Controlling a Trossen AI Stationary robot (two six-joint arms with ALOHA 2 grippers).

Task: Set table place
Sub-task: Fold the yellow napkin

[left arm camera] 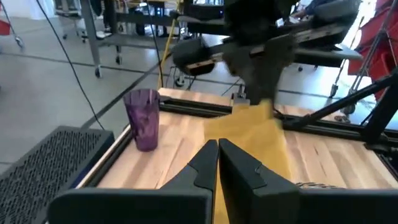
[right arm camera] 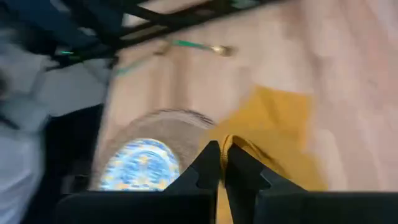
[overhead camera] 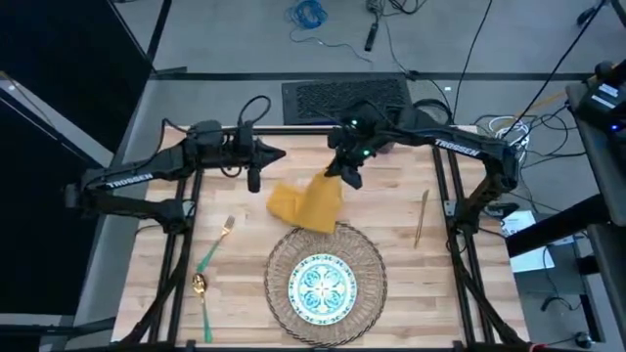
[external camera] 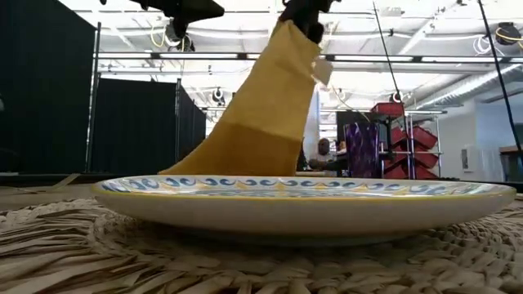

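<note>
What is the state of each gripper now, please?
Left gripper: closed, holding nothing.
Right gripper: closed on the yellow napkin, lifting one corner.

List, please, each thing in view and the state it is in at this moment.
napkin: lifted by one corner, lower end on the table
right gripper: shut on the napkin
left gripper: shut, holding nothing
plate: upright on the placemat, nothing on it
purple cup: standing upright
fork: lying flat
spoon: lying flat
knife: lying flat
</note>
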